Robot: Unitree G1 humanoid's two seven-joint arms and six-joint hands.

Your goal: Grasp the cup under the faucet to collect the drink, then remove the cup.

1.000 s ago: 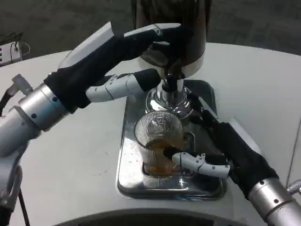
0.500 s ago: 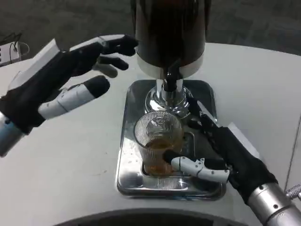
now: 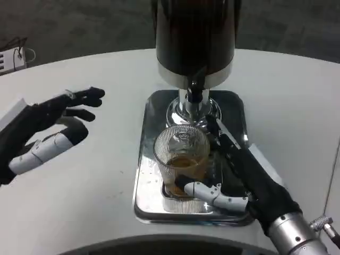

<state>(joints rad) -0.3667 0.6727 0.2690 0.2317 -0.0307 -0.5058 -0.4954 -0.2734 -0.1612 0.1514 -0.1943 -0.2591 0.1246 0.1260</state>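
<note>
Under the faucet, mid-tray, the cup holds amber drink, not yet gripped by the right hand; removal remains, while the left hand hangs spread, holding nothing.

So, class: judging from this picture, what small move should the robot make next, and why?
Probably grip the cup under the faucet: it already holds amber drink, the right hand is open around it, and the left hand hovers open, off the dispenser.

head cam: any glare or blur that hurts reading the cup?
Head view: bright glare patches on the shiny steel drip tray; ribbed clear glass cup sharp, amber drink visible; left robot hand slightly soft; dark dispenser body underexposed.
</note>
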